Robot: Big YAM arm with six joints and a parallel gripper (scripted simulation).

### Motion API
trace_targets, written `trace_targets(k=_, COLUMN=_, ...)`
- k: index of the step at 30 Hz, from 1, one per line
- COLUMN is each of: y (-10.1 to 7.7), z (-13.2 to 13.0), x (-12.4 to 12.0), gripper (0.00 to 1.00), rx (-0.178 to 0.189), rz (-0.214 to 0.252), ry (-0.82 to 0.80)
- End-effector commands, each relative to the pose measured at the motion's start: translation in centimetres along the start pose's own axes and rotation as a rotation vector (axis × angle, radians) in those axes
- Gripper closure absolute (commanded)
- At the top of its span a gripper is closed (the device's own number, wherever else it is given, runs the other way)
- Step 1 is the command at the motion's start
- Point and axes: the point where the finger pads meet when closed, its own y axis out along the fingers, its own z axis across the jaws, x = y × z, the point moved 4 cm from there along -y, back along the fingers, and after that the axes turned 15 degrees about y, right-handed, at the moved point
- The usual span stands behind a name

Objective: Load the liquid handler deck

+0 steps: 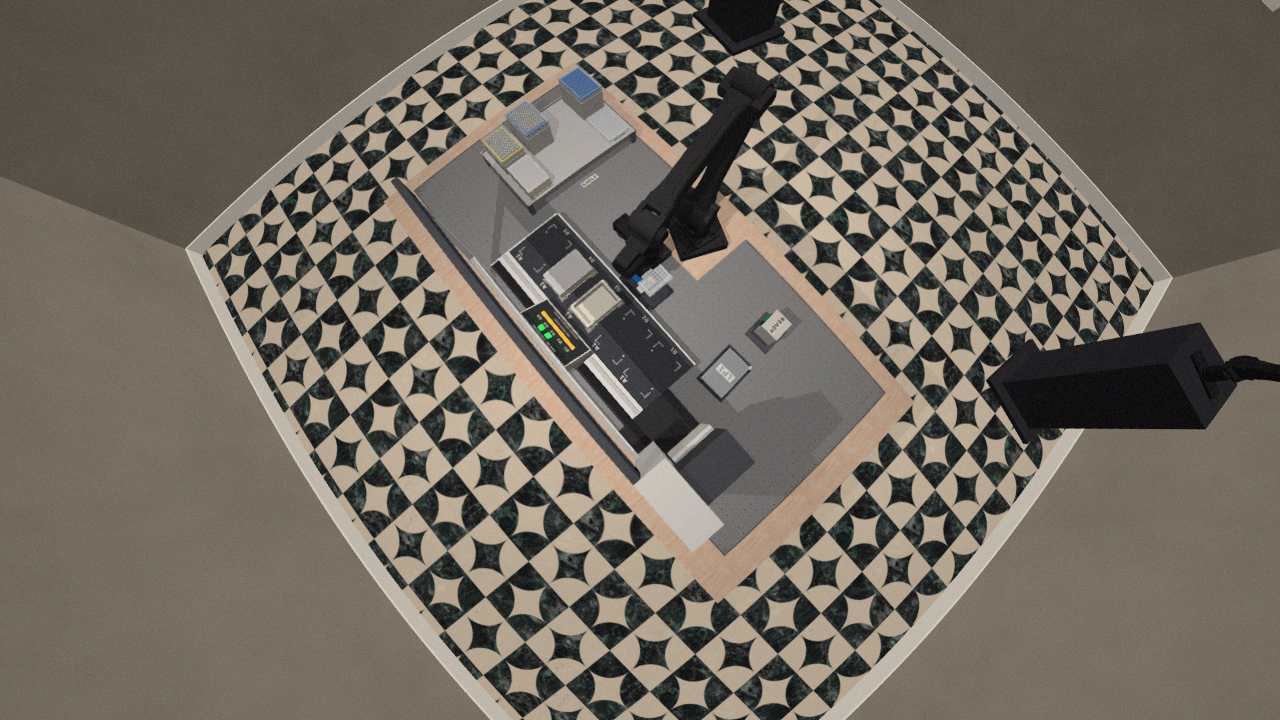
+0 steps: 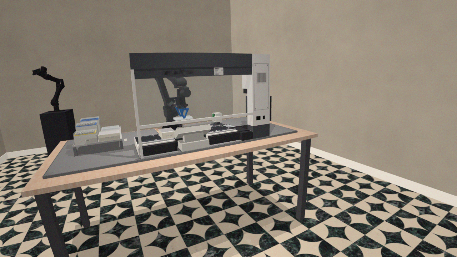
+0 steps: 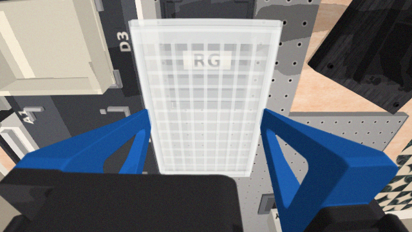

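From above, the gripper holds a pale plate just beside the deck, where two pale items, one and another, sit side by side; five items stand on the shelf beside the arm. The side view alone shows height: the plate hangs low over the table. At the wrist, two blue fingers clamp the clear gridded plate by its long edges, the "RG" label showing through it, D3's cream reservoir ahead-left.
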Motion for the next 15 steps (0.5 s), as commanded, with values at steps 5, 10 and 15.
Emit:
trace_targets(k=5, y=1.2, z=0.5, x=0.2, gripper=1.00, rx=0.006, rz=0.000, ry=0.006)
trace_targets(k=10, y=2.0, z=0.5, x=0.2, gripper=1.00, rx=0.006, rz=0.000, ry=0.006)
trace_targets(k=15, y=2.0, z=0.9, x=0.0, gripper=1.00, rx=0.018, rz=0.005, ry=0.007)
